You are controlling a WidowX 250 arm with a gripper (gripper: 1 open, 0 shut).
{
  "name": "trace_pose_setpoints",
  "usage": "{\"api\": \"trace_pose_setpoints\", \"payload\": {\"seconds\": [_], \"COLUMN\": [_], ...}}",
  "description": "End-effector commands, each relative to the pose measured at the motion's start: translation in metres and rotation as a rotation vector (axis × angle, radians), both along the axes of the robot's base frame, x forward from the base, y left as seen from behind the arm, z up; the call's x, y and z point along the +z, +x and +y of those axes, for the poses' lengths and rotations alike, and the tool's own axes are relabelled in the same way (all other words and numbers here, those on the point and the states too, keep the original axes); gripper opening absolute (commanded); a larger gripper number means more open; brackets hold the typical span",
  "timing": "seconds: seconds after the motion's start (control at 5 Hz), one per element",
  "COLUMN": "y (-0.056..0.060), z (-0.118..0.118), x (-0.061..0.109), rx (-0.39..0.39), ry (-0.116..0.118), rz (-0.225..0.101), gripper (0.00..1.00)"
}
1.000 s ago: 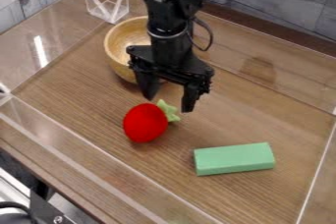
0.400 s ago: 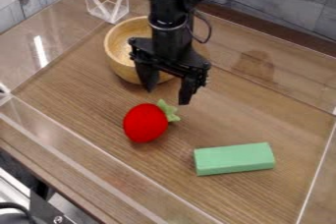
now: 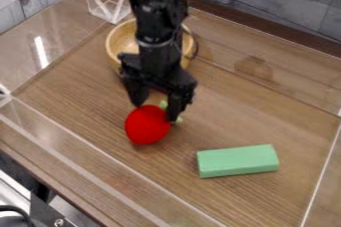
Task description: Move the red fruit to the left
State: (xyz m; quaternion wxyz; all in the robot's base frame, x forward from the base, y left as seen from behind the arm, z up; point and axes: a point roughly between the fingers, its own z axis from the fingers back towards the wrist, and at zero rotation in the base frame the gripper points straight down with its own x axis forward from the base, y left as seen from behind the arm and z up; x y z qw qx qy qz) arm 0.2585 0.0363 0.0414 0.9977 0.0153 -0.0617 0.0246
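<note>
The red fruit [image 3: 147,127] is a small bright red rounded toy with a green leafy top, lying on the wooden table near the middle. My gripper [image 3: 159,104] hangs straight down just above and behind it, fingers spread open on either side of the fruit's upper part. Nothing is held between the fingers. The leafy top is partly hidden by the right finger.
A wooden bowl [image 3: 124,44] stands behind the arm at the back. A green rectangular block [image 3: 238,159] lies to the front right. Clear plastic walls [image 3: 40,57] ring the table, and a clear stand sits at the back left.
The gripper has moved left and down, from behind and right of the fruit to right over it. The fruit and block have not moved.
</note>
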Motion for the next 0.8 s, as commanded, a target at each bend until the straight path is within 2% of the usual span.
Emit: {"api": "trace_pose_setpoints", "payload": {"seconds": [0.0, 0.2, 0.6], "y": [0.003, 0.001, 0.002], "z": [0.005, 0.007, 0.008], "x": [-0.001, 0.001, 0.031], "rx": [0.003, 0.014, 0.061], "ry": [0.017, 0.012, -0.007], "rz": [-0.018, -0.016, -0.021], "gripper": [0.00, 0.00, 0.00]}}
